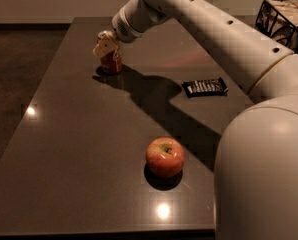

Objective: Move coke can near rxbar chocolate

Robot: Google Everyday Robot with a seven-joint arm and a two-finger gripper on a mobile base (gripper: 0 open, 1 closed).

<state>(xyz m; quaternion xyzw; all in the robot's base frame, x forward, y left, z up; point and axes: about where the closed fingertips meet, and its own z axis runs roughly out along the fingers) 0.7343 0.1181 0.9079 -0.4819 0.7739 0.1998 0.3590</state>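
Observation:
The coke can (111, 62), red with a silver top, stands upright at the far left-middle of the dark table (74, 134). My gripper (105, 46) is right at the can's top, covering part of its upper side. The rxbar chocolate (205, 87), a flat black bar with white lettering, lies on the table well to the right of the can and a little nearer to me. My arm's shadow falls across the space between them.
A red-yellow apple (165, 156) sits in the near middle of the table. A black wire basket (285, 20) stands at the back right. My arm and body fill the right side of the view.

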